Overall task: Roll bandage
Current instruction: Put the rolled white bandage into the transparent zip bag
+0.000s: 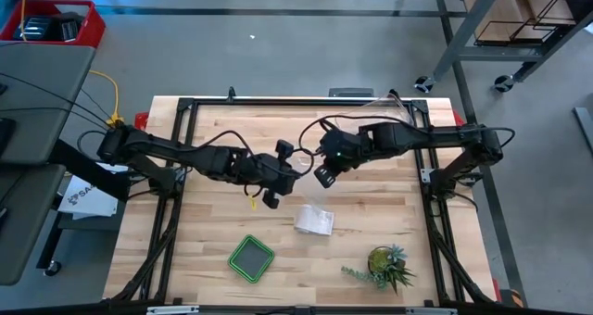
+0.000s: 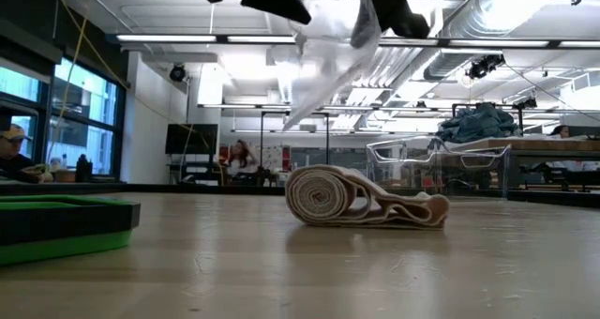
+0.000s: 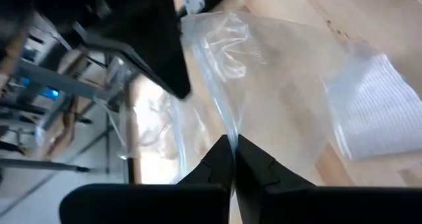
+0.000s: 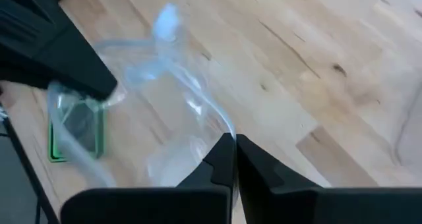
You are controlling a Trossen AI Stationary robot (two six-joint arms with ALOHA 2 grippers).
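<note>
Both claws pinch a clear plastic bag (image 3: 264, 72) above the table (image 1: 213, 139).

The left claw (image 3: 232, 159) and right claw (image 4: 232, 159) are each clamped on a bag edge, close together; the bandage (image 2: 361, 202), loosely rolled, lies on the table below them, apart from the green tray (image 1: 251, 258).

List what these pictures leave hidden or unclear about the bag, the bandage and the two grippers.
- Low view: both grippers are cut off by the top edge; only their lower parts and the plastic bag hang into sight.
- High view: the bag between the left gripper and right gripper is too small and clear to trace.
- Left wrist view: the bandage is blurred behind the bag and cut by the edge.
- Low view: the bandage's far end is hidden behind its own roll.
</note>
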